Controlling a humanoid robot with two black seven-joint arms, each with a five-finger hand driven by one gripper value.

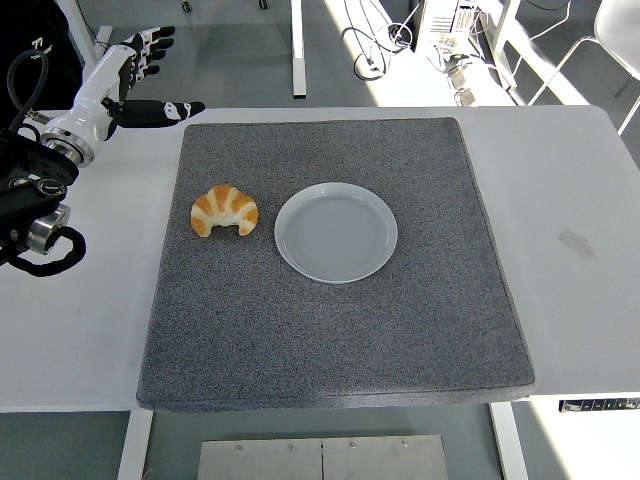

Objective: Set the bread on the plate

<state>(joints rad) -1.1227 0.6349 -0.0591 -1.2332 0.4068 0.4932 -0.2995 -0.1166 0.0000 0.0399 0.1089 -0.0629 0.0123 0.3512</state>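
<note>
- Bread [225, 210], a golden croissant with pale stripes across its back, lies on the left part of the grey mat [340, 330], its two tips pointing toward the near edge.
- At the far left, the left arm [35, 200] comes in from the picture's edge, black in its lower joints and white toward the wrist, with a looped cable beside it.
- Left hand [130, 80] is raised over the far left corner of the tabletop [80, 330], fingers spread and stretched out, the thumb pointing toward the mat's far corner; it has hold of nothing.
- The hand is well apart from the croissant, which sits nearer the camera and farther right.
- Just to the right of the croissant, near it without touching, a round pale plate [336, 232] rests around the middle of the mat, with nothing on it.
- The mat covers most of the white tabletop, with bare strips along the left and right sides.
- On the bare right strip there is a small piece of clear tape [578, 245].
- Beyond the far edge, table legs and cables [375, 50] show on the floor.
</note>
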